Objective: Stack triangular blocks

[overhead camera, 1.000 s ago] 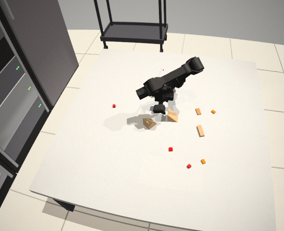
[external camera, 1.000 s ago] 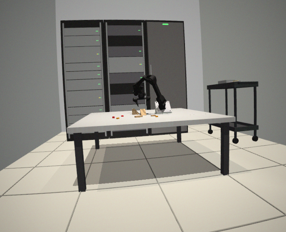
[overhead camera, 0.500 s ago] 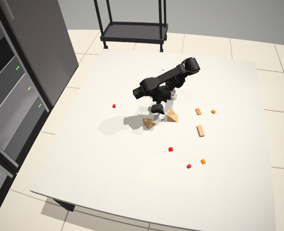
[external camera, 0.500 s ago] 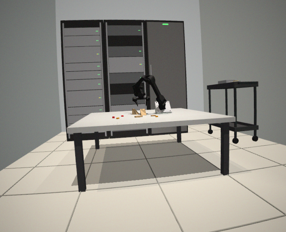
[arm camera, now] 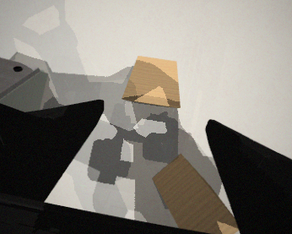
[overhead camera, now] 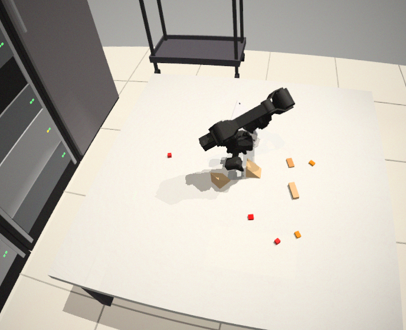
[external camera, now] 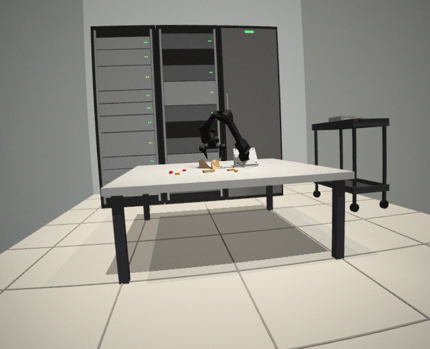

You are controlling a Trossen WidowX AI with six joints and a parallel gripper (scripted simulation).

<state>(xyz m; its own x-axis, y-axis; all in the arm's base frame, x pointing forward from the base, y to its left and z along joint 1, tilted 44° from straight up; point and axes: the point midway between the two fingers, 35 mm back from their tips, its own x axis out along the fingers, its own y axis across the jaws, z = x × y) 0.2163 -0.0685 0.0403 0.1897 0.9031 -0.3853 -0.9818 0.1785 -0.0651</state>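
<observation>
Two tan wooden triangular blocks rest apart on the table. The lit block [overhead camera: 253, 170] [external camera: 215, 165] [arm camera: 156, 79] is on the right in the top view and at upper middle in the wrist view. The shaded block [overhead camera: 219, 180] [external camera: 203, 164] [arm camera: 190, 193] is to its left in the top view and at lower right in the wrist view, turned differently and partly cut off by the lower edge and a finger. My gripper [external camera: 214, 154] [arm camera: 155, 114] is wide open and empty, pointing down above the blocks. In the top view the arm hides part of the fingers.
Red cubes [overhead camera: 169, 155] [overhead camera: 250, 216] [overhead camera: 277, 241] lie left of and in front of the blocks. Orange pieces [overhead camera: 311, 163] [overhead camera: 297, 234] and two flat tan pieces [overhead camera: 290, 162] [overhead camera: 293, 190] lie to the right. The white arm base [external camera: 250, 157] stands behind the blocks.
</observation>
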